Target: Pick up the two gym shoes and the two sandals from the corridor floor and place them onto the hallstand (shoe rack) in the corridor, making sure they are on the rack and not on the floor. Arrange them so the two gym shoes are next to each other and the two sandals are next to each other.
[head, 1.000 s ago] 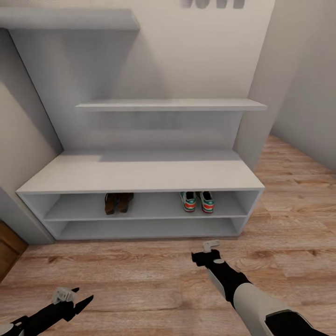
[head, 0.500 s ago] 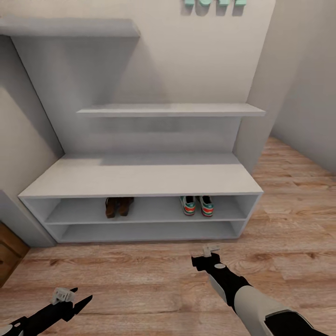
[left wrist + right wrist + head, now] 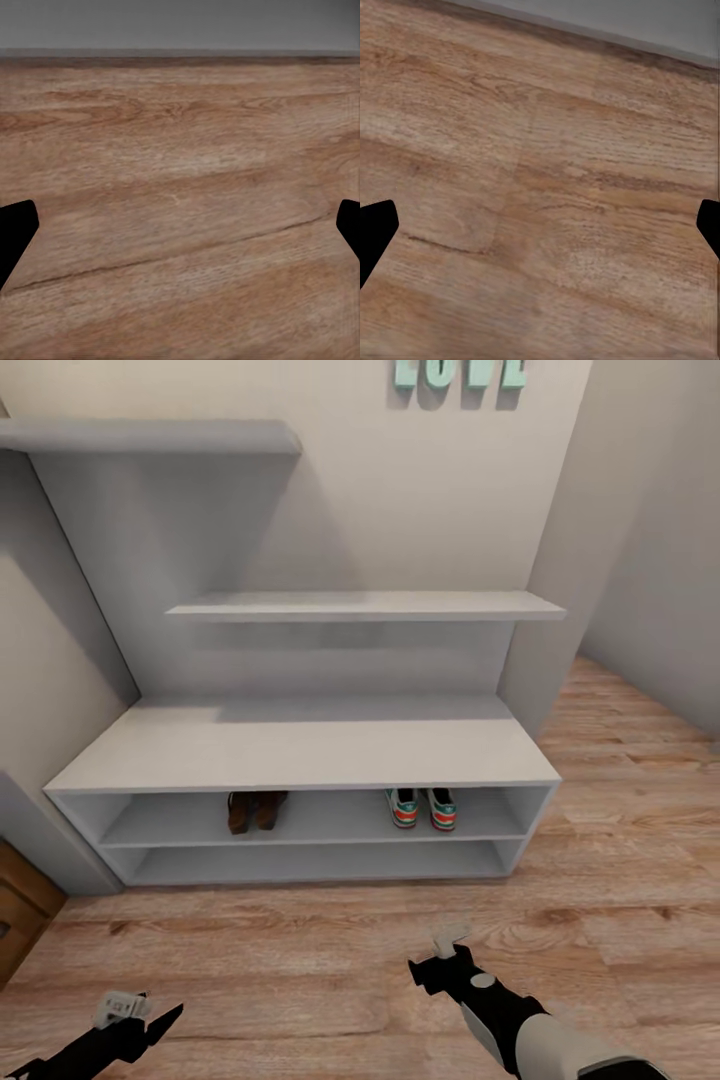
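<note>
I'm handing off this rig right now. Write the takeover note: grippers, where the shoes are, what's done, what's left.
Left gripper: open, empty, over the corridor floor.
Right gripper: jaws open, empty, above the floor in front of the hallstand.
Gym shoes: side by side on the upper shelf, right part.
Sandals: side by side on the same shelf, left of centre.
Done: all four on the rack, paired.
Left: nothing visible; no shoe on the floor in view.

The hallstand (image 3: 300, 750) holds the sandals (image 3: 254, 809) and gym shoes (image 3: 421, 807) on its upper shelf, each pair side by side.
</note>
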You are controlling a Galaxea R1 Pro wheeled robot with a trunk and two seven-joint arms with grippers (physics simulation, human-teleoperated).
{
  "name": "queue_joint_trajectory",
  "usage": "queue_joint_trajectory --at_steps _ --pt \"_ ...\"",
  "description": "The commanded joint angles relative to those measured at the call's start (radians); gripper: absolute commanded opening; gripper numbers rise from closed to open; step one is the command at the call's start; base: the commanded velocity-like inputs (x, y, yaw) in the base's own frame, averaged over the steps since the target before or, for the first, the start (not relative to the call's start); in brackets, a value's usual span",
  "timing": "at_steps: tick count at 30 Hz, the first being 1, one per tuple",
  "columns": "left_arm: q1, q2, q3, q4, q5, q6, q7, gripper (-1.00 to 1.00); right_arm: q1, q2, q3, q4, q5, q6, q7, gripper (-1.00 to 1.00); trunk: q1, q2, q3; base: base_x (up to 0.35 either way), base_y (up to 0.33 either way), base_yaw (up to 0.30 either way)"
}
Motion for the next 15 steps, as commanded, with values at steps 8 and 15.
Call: queue_joint_trajectory --at_steps 8,15 --pt "0.021 -0.002 0.004 0.002 0.003 -0.002 0.058 1.00 0.126 -0.091 -0.002 0.005 0.023 -0.225 0.006 1.00 -0.031 0.056 0.024 0.000 0.000 0.000" --pt "0.034 -0.002 0.004 0.003 0.004 -0.003 0.110 1.00 0.227 -0.135 -0.002 0.007 0.025 -0.400 0.060 1.00 -0.058 0.105 0.046 0.000 0.000 0.000"
